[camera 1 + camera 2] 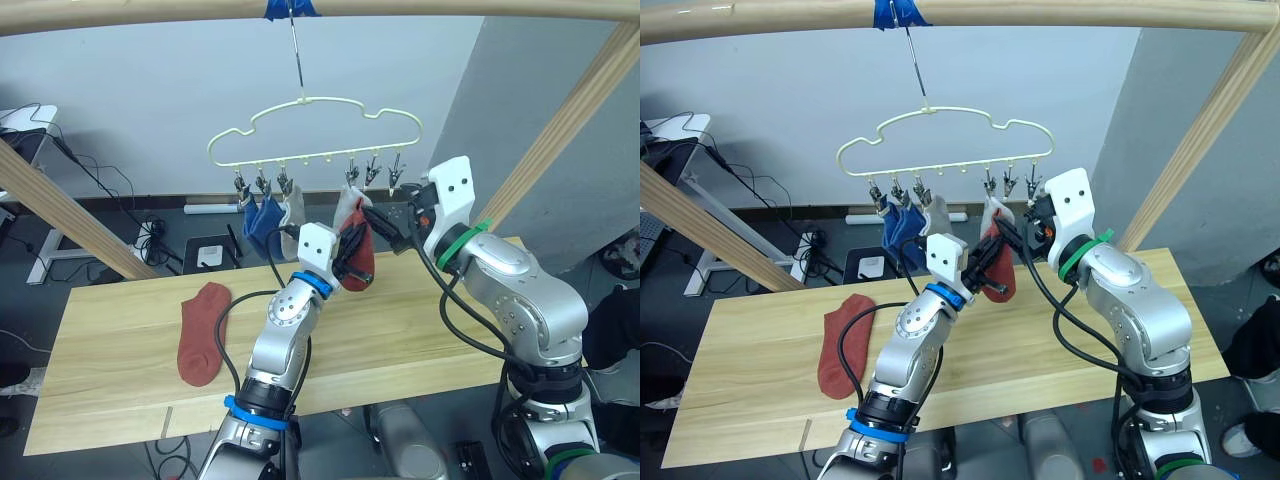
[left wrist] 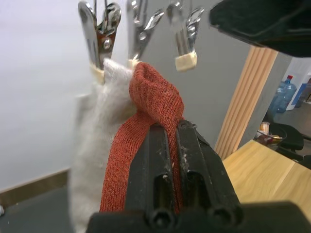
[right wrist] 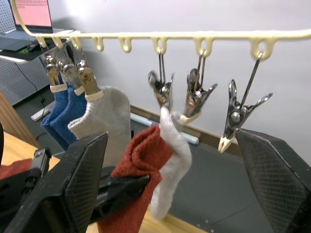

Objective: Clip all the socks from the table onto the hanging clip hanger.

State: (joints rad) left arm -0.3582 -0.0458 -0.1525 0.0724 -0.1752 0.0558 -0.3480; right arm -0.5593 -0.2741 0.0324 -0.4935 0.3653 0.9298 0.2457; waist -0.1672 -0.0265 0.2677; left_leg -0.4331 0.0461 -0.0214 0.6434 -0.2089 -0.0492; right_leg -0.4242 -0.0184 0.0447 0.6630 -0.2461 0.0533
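Holding a red sock tight in the left end effector, right under the clip hanger. Waiting wide open: right end effector. Lying flat on the tabletop: another red sock. Risking a slip if the clip misses.
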